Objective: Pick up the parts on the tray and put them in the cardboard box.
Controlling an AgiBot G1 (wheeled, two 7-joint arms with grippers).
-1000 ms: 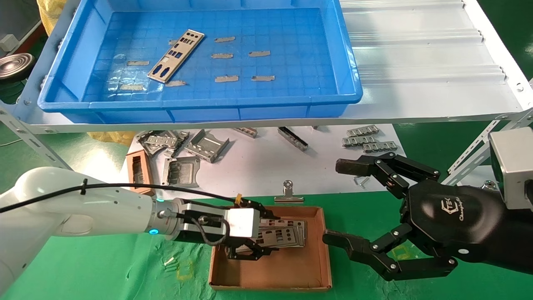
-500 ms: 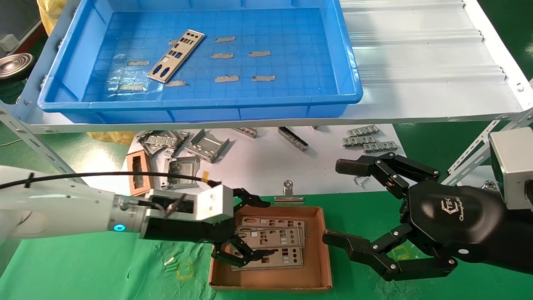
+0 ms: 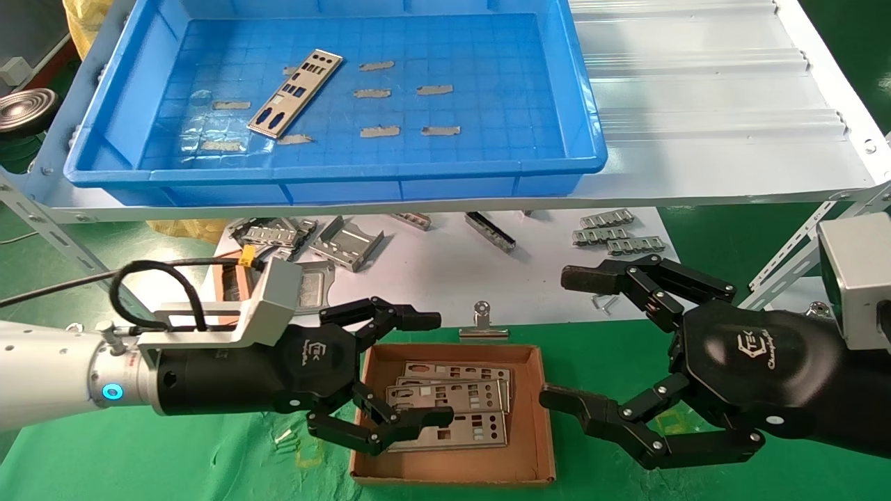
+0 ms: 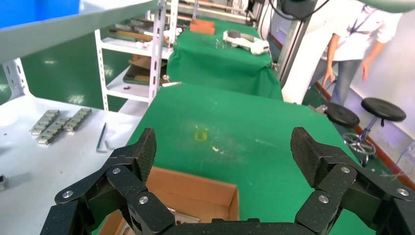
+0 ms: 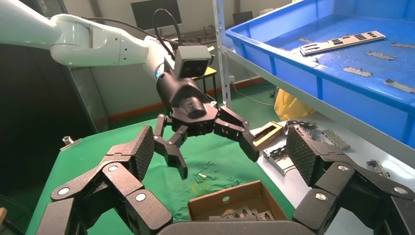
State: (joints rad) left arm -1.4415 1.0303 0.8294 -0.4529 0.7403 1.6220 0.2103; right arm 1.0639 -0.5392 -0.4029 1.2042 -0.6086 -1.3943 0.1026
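Observation:
One silver punched plate (image 3: 294,92) lies slanted on the floor of the blue tray (image 3: 585,118), left of its middle; it also shows in the right wrist view (image 5: 342,42). The cardboard box (image 3: 546,410) on the green cloth holds four stacked plates (image 3: 452,400). My left gripper (image 3: 430,369) is open and empty, raised over the box's left side. My right gripper (image 3: 565,337) is open and empty, just right of the box. The right wrist view shows the box (image 5: 235,200) and the left gripper (image 5: 218,154) above it.
Several grey tape strips (image 3: 379,131) lie on the tray floor. Under the tray's white shelf, folded grey brackets (image 3: 344,243), a brown frame block (image 3: 230,285), small metal pieces (image 3: 612,233) and a binder clip (image 3: 482,321) lie on the white sheet.
My left gripper let go of a plate, which now lies front-most in the box. It opened, rose and drew back leftward with its wrist rotated. The right arm has not moved.

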